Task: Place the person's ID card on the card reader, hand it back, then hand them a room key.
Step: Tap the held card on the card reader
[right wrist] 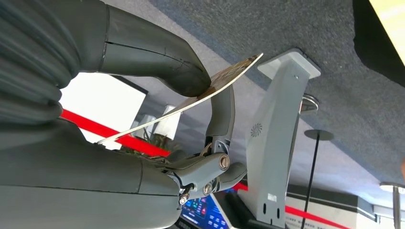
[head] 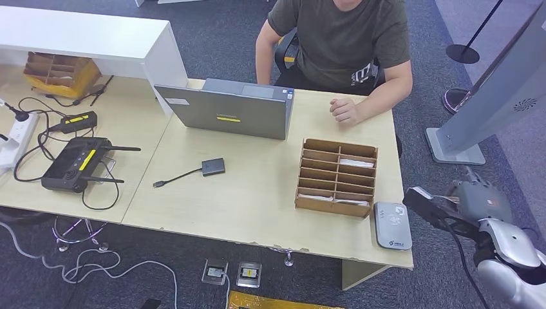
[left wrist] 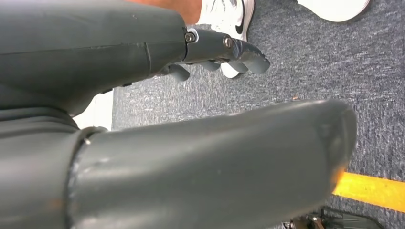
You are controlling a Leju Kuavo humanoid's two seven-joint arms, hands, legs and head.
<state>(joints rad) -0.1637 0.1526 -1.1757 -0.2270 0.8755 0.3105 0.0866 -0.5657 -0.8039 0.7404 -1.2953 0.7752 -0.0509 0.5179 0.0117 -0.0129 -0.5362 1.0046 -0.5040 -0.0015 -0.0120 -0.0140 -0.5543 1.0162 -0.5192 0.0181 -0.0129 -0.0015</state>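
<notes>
At the near right, off the tabletop's edge, the robot's right hand is seen with a thin card pinched between its thumb and a finger, as the right wrist view shows; in the head view the card is seen as a pale sliver at the hand's tip, just right of the card reader. The left hand is seen above grey carpet in its wrist view, with the fingers curled slightly and nothing held. A pale wooden tabletop is spread across the middle of the head view. On its near right corner a grey card reader is laid flat, and just beside it, to the left, a brown slotted card box is placed, with pale cards seen in some of its slots. Near the middle a small black adapter with a short cable is laid. To the left a black controller with antennas is set among dark cables, near a white power strip. Farther back a grey laptop is stood open, its lid turned towards the camera. Beyond it a person in a dark shirt is seated, one fist rested on the tabletop. Dark grey carpet is laid around, and a grey kiosk stand is stood at the right.
</notes>
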